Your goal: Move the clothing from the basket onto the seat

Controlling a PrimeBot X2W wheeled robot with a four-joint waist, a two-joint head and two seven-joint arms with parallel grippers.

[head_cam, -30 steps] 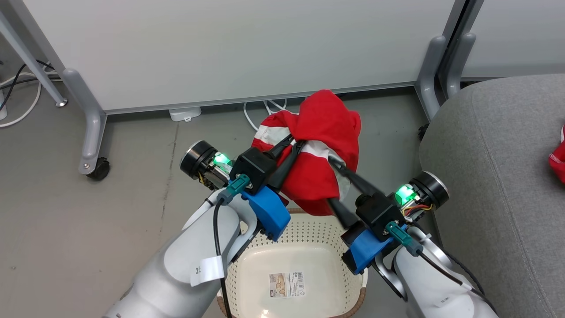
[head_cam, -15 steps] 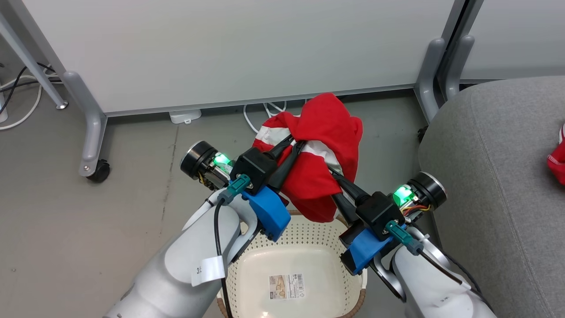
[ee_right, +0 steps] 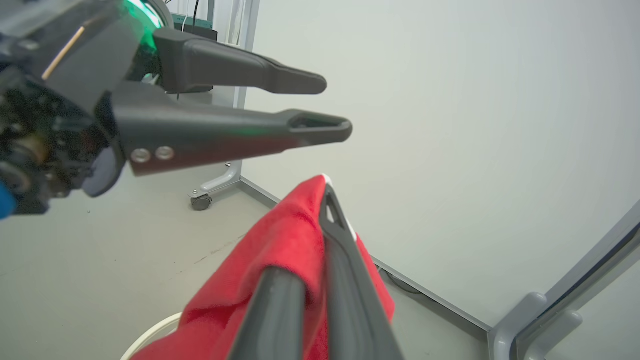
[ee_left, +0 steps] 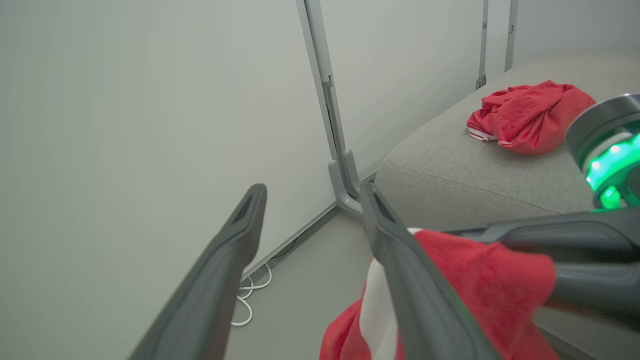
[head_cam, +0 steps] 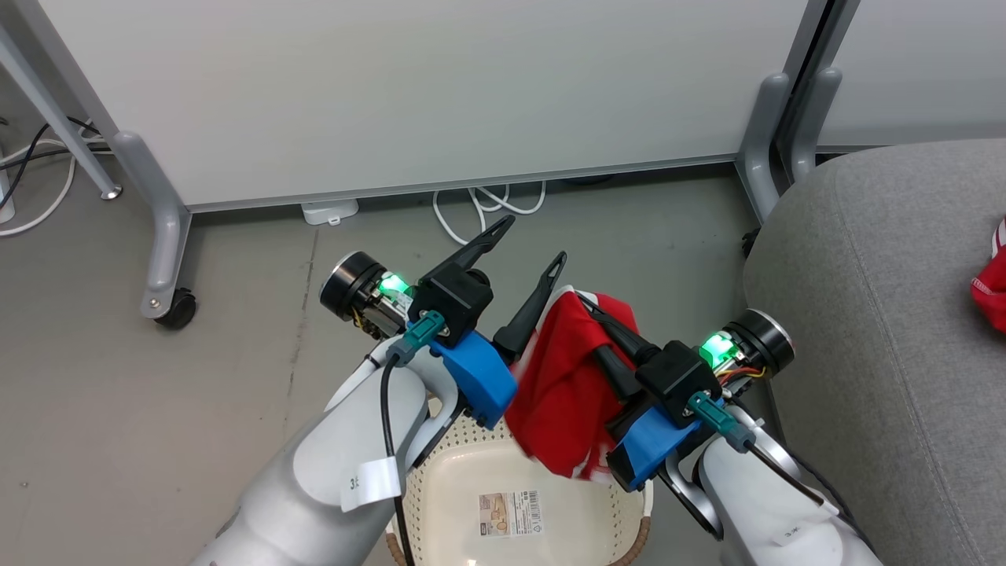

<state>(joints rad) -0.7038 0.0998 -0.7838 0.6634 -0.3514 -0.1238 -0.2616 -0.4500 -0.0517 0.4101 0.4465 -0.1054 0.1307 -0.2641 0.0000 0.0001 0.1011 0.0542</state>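
Your right tool (head_cam: 585,299) pinches the garment (head_cam: 562,401), which hangs over the basket (head_cam: 428,472); your left tool (head_cam: 536,238) stands spread and empty beside it. Lift the cloth clear, then swing right onto the seat (head_cam: 872,314), beside the other piece (head_cam: 992,287)

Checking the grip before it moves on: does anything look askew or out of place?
Nothing damaged. The red garment hangs bunched from the shut right gripper alone, drooping over the basket; the left gripper stands open.
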